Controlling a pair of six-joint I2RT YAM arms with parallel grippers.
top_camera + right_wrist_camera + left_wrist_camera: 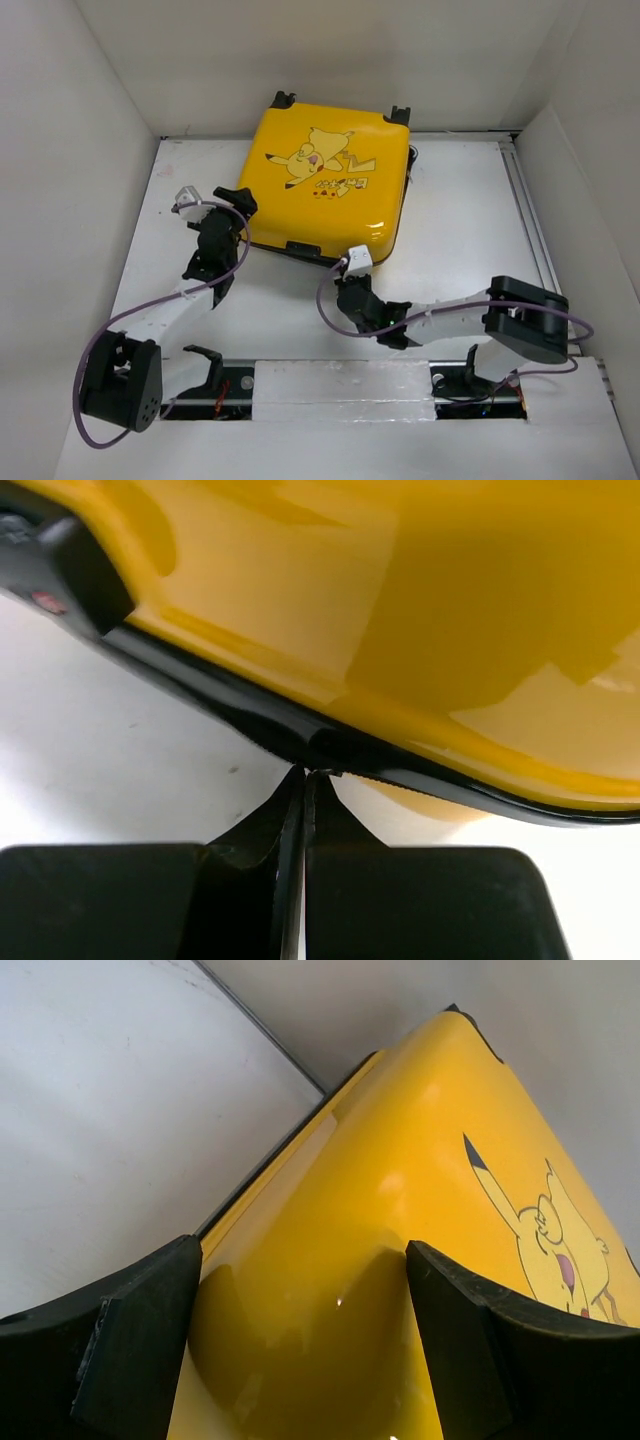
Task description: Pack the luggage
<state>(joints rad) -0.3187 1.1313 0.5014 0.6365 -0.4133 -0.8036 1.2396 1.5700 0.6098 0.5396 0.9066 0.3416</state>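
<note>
The luggage (320,180), a yellow hard-shell suitcase with a Pikachu print, lies flat and closed at the back of the table. My left gripper (234,200) is open at its left corner. In the left wrist view the black fingers (150,1330) straddle the yellow shell (400,1190) without pressing on it. My right gripper (350,264) is at the near edge. In the right wrist view its tips (305,772) are shut together against the black zipper band (240,715).
White walls enclose the table (460,250) on three sides. Two black wheels (284,99) stick out at the suitcase's far edge. A black fitting with a red dot (75,575) sits on its near edge, left of my right fingers.
</note>
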